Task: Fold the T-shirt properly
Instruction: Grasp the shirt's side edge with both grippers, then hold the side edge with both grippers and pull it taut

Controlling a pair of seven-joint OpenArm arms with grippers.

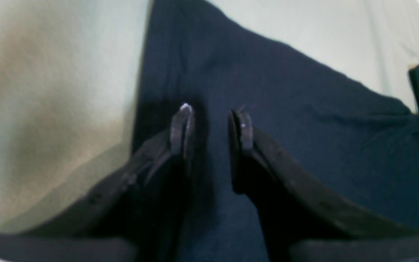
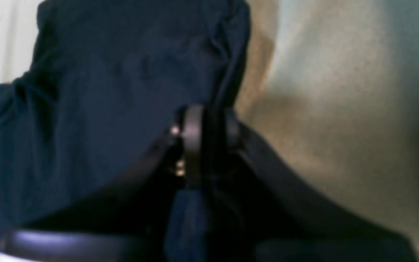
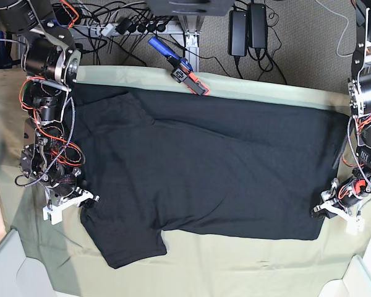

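Step in hand: grasping the two near corners ahead of a fold. The T-shirt [image 3: 210,167] lies spread, plain side up, across the pale green cloth [image 3: 247,272] on the surface, one sleeve trailing toward the near left. Right end effector [image 2: 209,123] is pressed together on a fold of black fabric at the shirt's left edge. Left end effector [image 1: 211,122] stands partly spread over the cloth at the right hem (no pinch visible yet). Judgement: the left must finish gripping, then both lift evenly and carry the near edge toward the far one
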